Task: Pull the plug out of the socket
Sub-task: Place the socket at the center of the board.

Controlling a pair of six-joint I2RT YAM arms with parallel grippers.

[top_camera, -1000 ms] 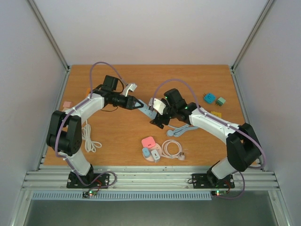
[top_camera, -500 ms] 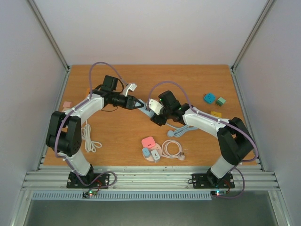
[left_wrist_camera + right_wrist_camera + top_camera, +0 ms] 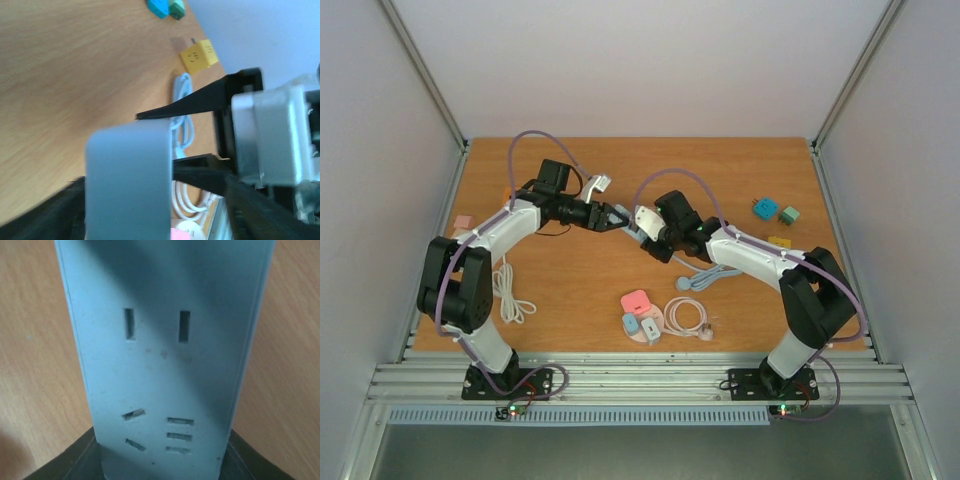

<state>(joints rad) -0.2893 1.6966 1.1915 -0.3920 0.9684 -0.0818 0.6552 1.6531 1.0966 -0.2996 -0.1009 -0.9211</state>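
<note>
A wooden table [image 3: 720, 170] is filling the middle of the top view, its orange-brown grain showing evenly lit. Three plain pale walls are closing it in: a back wall [image 3: 640, 70], a left wall [image 3: 370, 180] and a right wall [image 3: 920, 180]. Two metal posts [image 3: 425, 70] are slanting up from the far corners. Ribbed aluminium rails [image 3: 640, 375] are running along the near edge, with a grey surface [image 3: 620, 455] showing below them. Soft, even light is casting only faint shadows on the wood.
</note>
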